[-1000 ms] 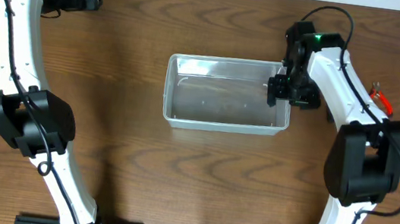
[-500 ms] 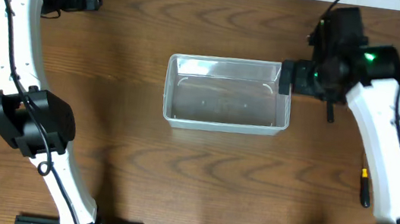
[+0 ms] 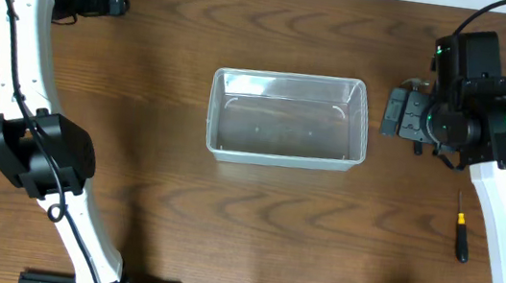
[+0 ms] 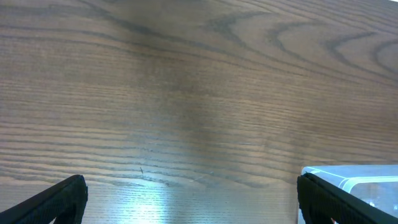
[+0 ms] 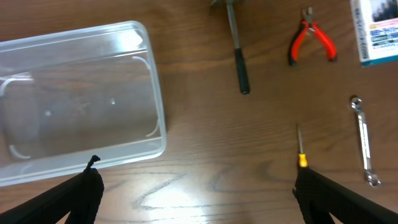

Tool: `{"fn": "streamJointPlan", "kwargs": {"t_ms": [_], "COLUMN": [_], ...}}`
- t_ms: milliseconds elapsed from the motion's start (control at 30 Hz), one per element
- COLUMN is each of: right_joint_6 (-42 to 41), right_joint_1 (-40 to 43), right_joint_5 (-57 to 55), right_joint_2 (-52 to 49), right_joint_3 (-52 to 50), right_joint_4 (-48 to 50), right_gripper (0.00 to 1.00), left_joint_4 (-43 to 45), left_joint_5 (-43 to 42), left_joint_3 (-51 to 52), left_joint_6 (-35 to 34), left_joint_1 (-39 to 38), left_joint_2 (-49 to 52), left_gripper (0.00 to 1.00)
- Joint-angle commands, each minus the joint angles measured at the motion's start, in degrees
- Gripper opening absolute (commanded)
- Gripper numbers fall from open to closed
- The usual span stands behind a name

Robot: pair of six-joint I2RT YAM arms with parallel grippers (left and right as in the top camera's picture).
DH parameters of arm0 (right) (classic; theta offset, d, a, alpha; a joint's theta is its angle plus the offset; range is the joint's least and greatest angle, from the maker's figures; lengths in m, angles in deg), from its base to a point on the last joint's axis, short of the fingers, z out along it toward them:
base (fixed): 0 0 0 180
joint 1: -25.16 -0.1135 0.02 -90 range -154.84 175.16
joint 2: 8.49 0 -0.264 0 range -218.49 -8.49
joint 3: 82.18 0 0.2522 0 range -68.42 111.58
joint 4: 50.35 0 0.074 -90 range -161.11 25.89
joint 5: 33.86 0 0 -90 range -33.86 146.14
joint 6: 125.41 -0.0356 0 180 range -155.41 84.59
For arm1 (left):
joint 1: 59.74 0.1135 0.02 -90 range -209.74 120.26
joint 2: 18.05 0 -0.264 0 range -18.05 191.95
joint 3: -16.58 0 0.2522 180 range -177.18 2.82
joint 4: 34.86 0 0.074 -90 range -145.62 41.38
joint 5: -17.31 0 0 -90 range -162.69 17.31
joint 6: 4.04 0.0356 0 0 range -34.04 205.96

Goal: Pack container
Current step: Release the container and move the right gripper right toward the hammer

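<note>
**Right gripper** (image 5: pixel 196 186) — spread wide. In the right wrist view its two dark fingertips (image 5: pixel 81 193) stand at the bottom corners of the frame, with only bare table (image 5: pixel 205 124) between them. Nothing is gripped. From overhead it hangs just beside the right short wall of the container (image 3: pixel 288 119), apart from it.

**Container** — a clear plastic tub with rounded corners and a rimmed edge. It lies near the middle of the table, long side running left to right, and the wood grain shows through its floor. In the right wrist view it fills the upper left, above the left fingertip.

**Items to the right of the container, right wrist view:**
- a slim tool with a dark grip (image 5: pixel 239 62), its head cut off by the top edge of the frame;
- red-handled pliers (image 5: pixel 311 42), further right;
- a blue-and-white box (image 5: pixel 376 31) at the right edge;
- a silver wrench (image 5: pixel 364 142) below the box;
- a small screwdriver with a yellow collar (image 5: pixel 301 152), just above the right fingertip.

All lie flat on the wood, apart from one another.

**Left gripper** (image 4: pixel 191 186) — also spread wide, with bare wood between its fingertips. From overhead it sits at the far upper-left corner of the table, well apart from the container; only a corner of the tub shows at the lower right of the left wrist view.
</note>
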Motion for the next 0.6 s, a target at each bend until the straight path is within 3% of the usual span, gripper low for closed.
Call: {"fn": "streamJointPlan", "kwargs": {"t_ms": [0,300,567], "right_joint_6": [-0.7,-0.6,1.0], "right_joint_1": [0.9,6.9,18.3], "right_joint_5": [-3.0,-7.8,-0.3], "right_joint_2": [0.3,0.3,0.3], "right_joint_3": [0.1,0.1,0.1], "right_joint_4": [0.2,0.9,1.1], "right_gripper": [0.99,0.99,0.99], "left_joint_4": [-0.2,-0.2,-0.2], "left_joint_5": [-0.5,-0.5,-0.5], "left_joint_3": [-1.0,-1.0,-1.0], "left_joint_6": [-0.1,-0.1,-0.1], "left_joint_1": [0.2,0.2,0.2], "left_joint_2": [-0.3,-0.2,-0.2], "left_gripper": [0.98,0.98,0.98]}}
